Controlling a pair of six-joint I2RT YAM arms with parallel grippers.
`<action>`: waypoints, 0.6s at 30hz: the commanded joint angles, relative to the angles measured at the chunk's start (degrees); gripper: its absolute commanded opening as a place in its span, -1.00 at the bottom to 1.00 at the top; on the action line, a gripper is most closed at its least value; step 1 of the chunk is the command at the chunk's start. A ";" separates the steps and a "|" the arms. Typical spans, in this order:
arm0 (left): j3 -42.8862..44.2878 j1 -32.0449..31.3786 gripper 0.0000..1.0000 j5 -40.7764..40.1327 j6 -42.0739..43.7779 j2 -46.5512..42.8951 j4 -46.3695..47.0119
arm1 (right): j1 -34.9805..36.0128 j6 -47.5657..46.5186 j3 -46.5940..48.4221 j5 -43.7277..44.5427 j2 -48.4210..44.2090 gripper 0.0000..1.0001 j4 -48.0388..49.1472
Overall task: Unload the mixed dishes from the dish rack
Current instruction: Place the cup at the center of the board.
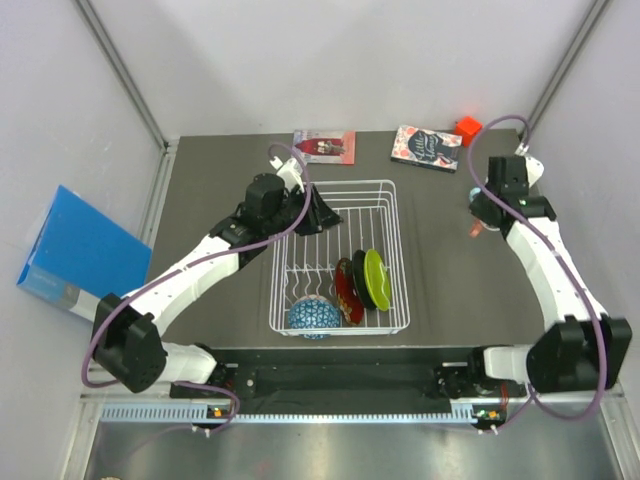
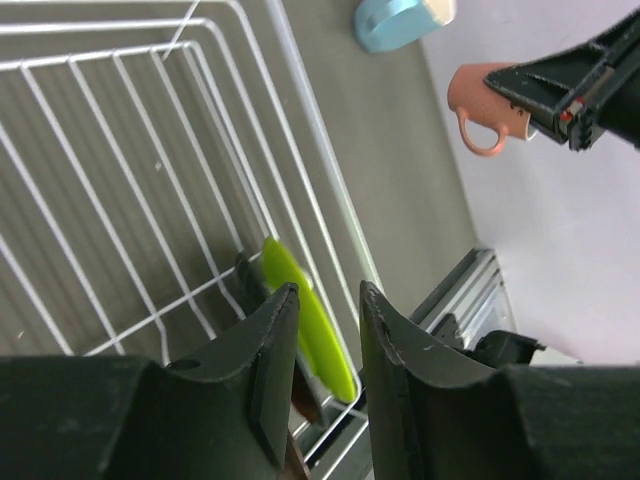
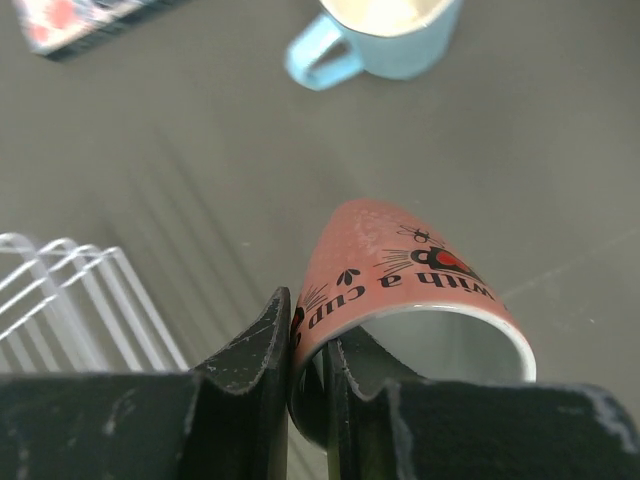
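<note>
The dish rack sat mid-tabletop, toward the near edge. In its near right part the lime green plate, black plate and red patterned plate stood on edge. They looked stiff, glazed, slippery and breakable, each best pinched at its upper rim. The blue-patterned bowl lay at the rack's near edge. The left gripper hovered over the rack's empty far part, jaws partly apart and empty. Toward the tabletop's right edge, beside the light blue mug, the right gripper had its jaws clamped across the wall of the small salmon-pink cup, likely light and rigid.
</note>
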 commanded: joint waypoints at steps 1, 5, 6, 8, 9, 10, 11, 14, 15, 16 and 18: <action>1.85 -0.08 -0.30 -1.18 2.82 0.00 -4.47 | -2.60 1.79 1.02 1.71 4.01 -1.00 1.11; 0.70 0.01 -0.31 -1.18 2.56 -0.79 -4.65 | -5.66 1.88 1.46 3.39 9.44 -1.00 1.55; 0.44 -0.08 -0.31 -1.18 2.38 -0.97 -4.56 | -6.20 1.97 1.63 3.39 10.59 -1.00 1.55; -0.18 -0.08 -0.31 -1.01 2.21 -1.58 -4.65 | -7.61 2.32 2.69 4.18 14.10 -1.00 1.20; -0.35 -0.08 -0.31 -1.10 2.20 -1.93 -4.56 | -7.96 2.58 3.12 4.36 15.17 -1.00 1.02; -0.70 -0.08 -0.31 -1.10 2.29 -2.11 -4.65 | -8.32 3.02 4.00 4.80 16.13 -1.00 0.94; -0.70 -0.08 -0.31 -1.01 2.29 -2.20 -4.82 | -8.84 3.29 4.44 4.97 17.88 -1.00 0.93; -0.88 -0.08 -0.31 -1.01 2.56 -2.81 -5.52 | -9.55 4.26 6.03 6.03 20.70 -1.00 0.85; -0.88 0.01 -0.32 -1.01 2.64 -3.07 -5.70 | -9.72 4.34 6.55 6.03 21.58 -0.99 0.67; -0.88 -0.08 -0.32 -1.01 2.73 -3.25 -5.88 | -9.99 4.52 7.78 5.68 22.38 -1.00 0.32; -0.88 -0.08 -0.31 -1.01 3.08 -3.60 -6.40 | -10.34 4.52 8.92 5.24 24.57 -1.00 -0.64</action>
